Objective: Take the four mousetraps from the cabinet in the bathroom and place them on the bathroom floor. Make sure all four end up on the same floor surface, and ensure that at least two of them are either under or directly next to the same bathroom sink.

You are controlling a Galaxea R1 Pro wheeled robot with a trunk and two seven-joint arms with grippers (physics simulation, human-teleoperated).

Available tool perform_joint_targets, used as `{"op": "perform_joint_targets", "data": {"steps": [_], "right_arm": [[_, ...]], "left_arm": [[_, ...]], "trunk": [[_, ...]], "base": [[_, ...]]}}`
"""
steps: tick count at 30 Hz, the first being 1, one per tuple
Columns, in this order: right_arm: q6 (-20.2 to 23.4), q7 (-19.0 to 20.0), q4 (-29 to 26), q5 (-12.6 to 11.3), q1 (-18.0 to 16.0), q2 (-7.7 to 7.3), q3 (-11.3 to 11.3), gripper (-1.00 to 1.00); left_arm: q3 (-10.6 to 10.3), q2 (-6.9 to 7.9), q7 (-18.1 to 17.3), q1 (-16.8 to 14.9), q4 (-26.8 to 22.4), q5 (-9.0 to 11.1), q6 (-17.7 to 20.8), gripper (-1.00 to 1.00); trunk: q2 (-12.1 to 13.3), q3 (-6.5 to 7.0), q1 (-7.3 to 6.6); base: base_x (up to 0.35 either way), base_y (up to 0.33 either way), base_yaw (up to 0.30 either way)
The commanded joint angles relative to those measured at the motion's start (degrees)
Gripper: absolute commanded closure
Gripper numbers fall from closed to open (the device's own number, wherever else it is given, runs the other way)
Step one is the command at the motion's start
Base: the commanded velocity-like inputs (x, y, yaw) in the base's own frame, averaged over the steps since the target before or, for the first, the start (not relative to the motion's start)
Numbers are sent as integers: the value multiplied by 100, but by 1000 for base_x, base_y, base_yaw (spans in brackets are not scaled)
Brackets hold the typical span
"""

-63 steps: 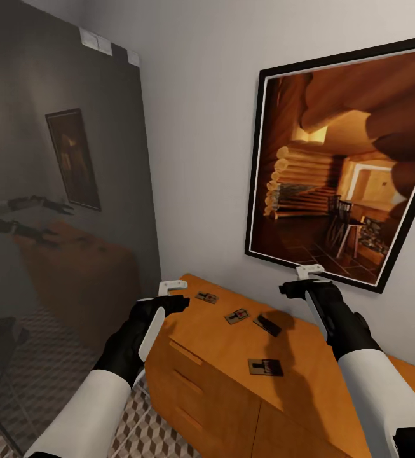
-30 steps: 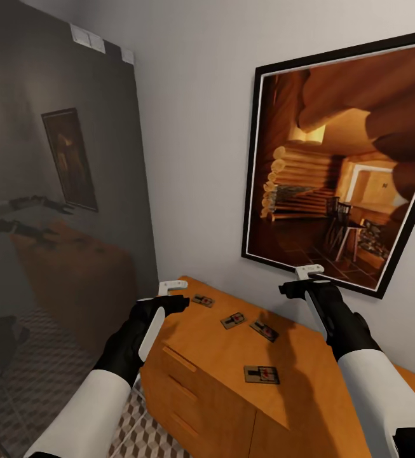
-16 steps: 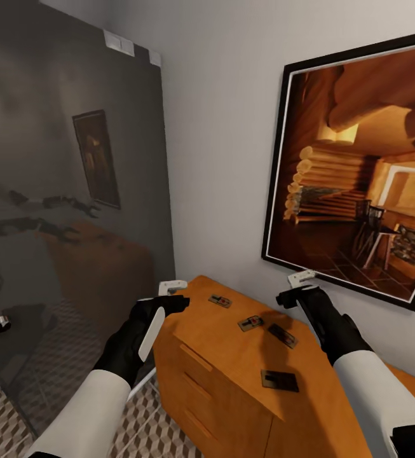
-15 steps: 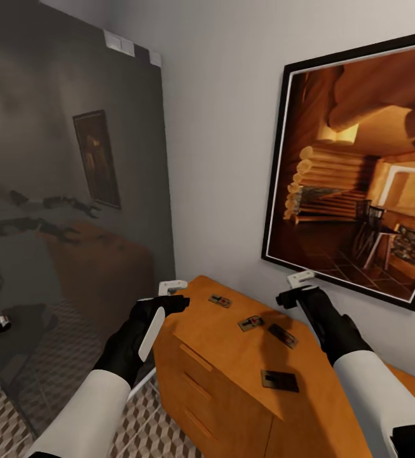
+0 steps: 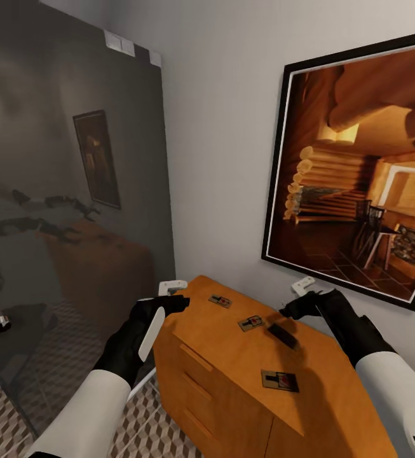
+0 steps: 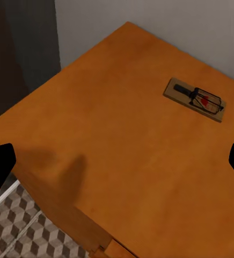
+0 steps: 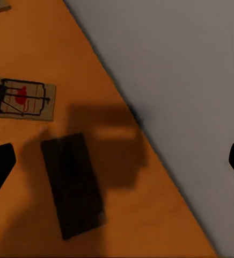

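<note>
The orange-brown cabinet (image 5: 232, 362) stands against the wall with all the mousetraps lying flat on its top. In the head view they are one at the back (image 5: 220, 301), one in the middle (image 5: 250, 323), a shadowed one (image 5: 282, 335) and one nearest me (image 5: 279, 380). My right gripper (image 5: 299, 298) hovers open just above and behind the shadowed trap (image 7: 74, 185), with another trap (image 7: 21, 98) beside it. My left gripper (image 5: 171, 295) hangs open at the cabinet's left corner, empty, and a single trap (image 6: 195, 99) lies ahead of it on the cabinet top (image 6: 111, 134).
A large framed log-cabin picture (image 5: 360, 184) hangs on the grey wall close above the right gripper. A dark glass panel (image 5: 67, 191) stands at the left, reflecting my arms. Cube-patterned floor tiles (image 5: 153, 423) show beside the drawer fronts.
The right arm has dropped and moved right, bringing its gripper lower over the shadowed trap. The left arm has held still. Earlier, the whole view shifted as the camera moved.
</note>
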Motion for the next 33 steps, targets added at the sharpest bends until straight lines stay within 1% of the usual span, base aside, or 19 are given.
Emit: {"op": "perform_joint_targets", "data": {"steps": [1,2,5,11,14,17,21,22,33], "right_arm": [[-100,201,61,285,-2,-13,9,-100],[-157,326,112,404,-2,-18,7,-100],[-192,428,148,483,-2,-21,11,-100],[-240,564,220,539,-2,-23,20,-100],[-392,819,253,545,-2,-23,84,-100],[-709,1242,264,544,-2,-23,173,-100],[-865,1482,267,544,-2,-23,200,-100],[-943,1606,269,544,-2,-23,211,-100],[-981,1611,274,531,-2,-28,204,-100]], "left_arm": [[-7,0,49,-1,-5,60,19,-100],[-7,0,49,-1,-5,60,19,-100],[-7,0,49,-1,-5,60,19,-100],[-7,0,49,-1,-5,60,19,-100],[-7,0,49,-1,-5,60,19,-100],[-7,0,49,-1,-5,60,19,-100],[-7,0,49,-1,-5,60,19,-100],[-7,0,49,-1,-5,60,19,-100],[-7,0,49,-1,-5,60,19,-100]], "trunk": [[-5,-3,2],[-5,-3,2],[-5,-3,2],[-5,-3,2],[-5,-3,2],[-5,-3,2],[-5,-3,2],[-5,-3,2],[-5,-3,2]], "base": [[0,0,0],[0,0,0],[0,0,0],[0,0,0],[0,0,0],[0,0,0],[0,0,0],[0,0,0],[0,0,0]]}}
